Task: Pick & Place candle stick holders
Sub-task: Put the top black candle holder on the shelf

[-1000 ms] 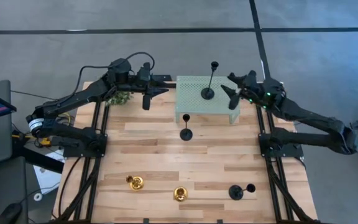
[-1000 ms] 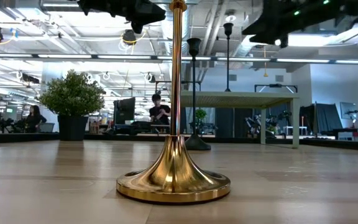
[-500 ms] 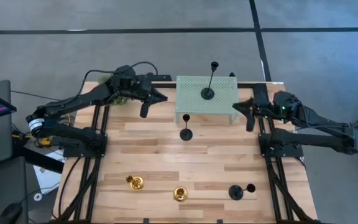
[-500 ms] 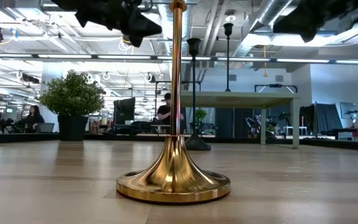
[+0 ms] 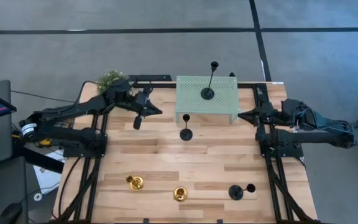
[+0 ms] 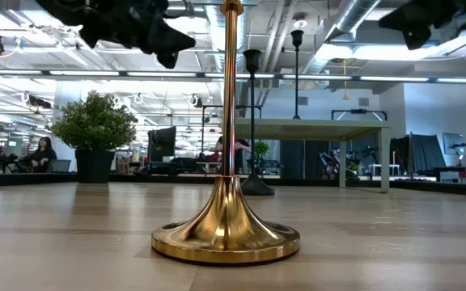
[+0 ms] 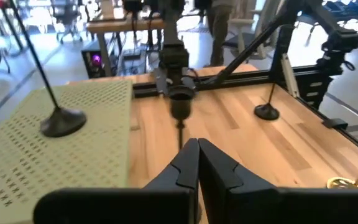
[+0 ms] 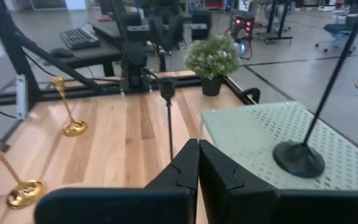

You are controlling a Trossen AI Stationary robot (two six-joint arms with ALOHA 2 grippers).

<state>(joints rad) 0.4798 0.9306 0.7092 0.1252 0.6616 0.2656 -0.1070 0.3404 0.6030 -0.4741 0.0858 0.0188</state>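
One tall black candle stick holder (image 5: 207,93) stands by its round base on the pale green mesh stand (image 5: 194,106). A second black one (image 5: 186,133) stands on the table just in front of the stand, and a third (image 5: 235,191) stands near the front right. Two gold holders (image 5: 135,182) (image 5: 179,195) stand near the front edge. My left gripper (image 5: 136,124) hangs shut left of the stand with nothing in it (image 7: 197,163). My right gripper (image 5: 240,116) hangs shut at the stand's right corner, also with nothing in it (image 8: 197,158).
A small green plant (image 5: 112,79) stands at the far left corner. Black frame rails (image 5: 98,134) (image 5: 267,140) run along both sides of the table. The middle boards between the stand and the gold holders are bare wood. Beyond the table lies an office room with people.
Both grippers have shut with nothing between their fingers. My left gripper has drawn back from the stand toward the table's left and near edge. My right gripper has drawn back toward the right edge and slightly nearer. No holder has moved.
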